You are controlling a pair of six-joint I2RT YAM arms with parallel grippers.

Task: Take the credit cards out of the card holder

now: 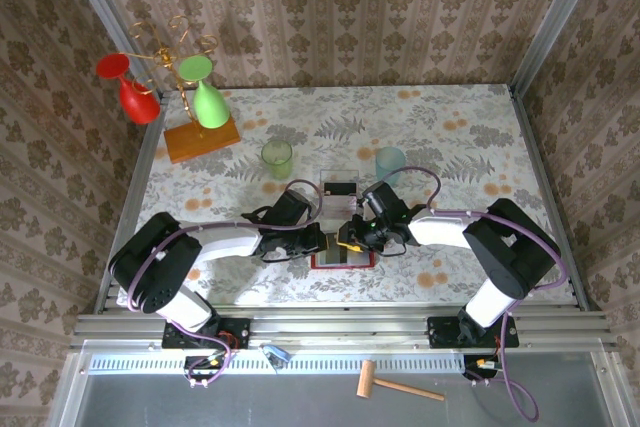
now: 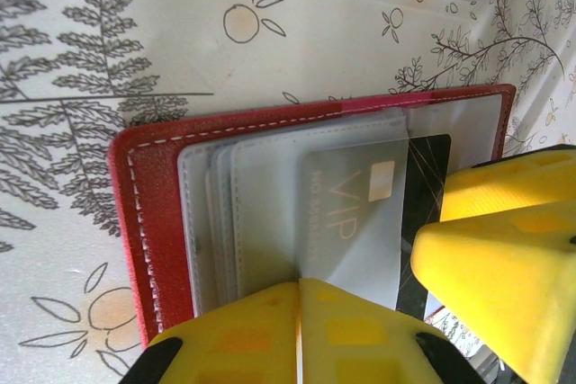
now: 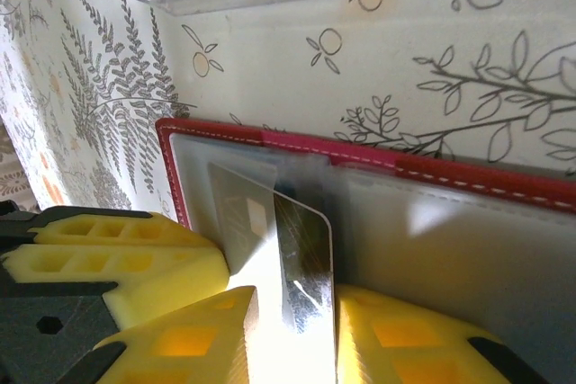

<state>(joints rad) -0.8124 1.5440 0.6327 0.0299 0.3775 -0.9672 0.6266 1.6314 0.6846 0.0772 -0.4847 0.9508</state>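
The red card holder (image 1: 343, 260) lies open on the table between my two grippers, its greyish clear pockets (image 2: 261, 213) facing up. A dark credit card (image 2: 351, 213) marked VIP sits partly in a pocket. Its shiny side sticks out, and my right gripper (image 3: 292, 312) is part open around its lower part. My left gripper (image 2: 298, 283) is shut, with its tips pressed on the pockets next to the dark card. In the top view the left gripper (image 1: 322, 243) and right gripper (image 1: 350, 239) nearly touch. Another dark card (image 1: 340, 187) lies flat beyond the holder.
A green cup (image 1: 277, 158) and a pale blue cup (image 1: 390, 162) stand behind the holder. At the back left, an orange wooden base (image 1: 203, 138) carries a wire stand with red and green glasses. A wooden mallet (image 1: 400, 384) lies below the table's front rail.
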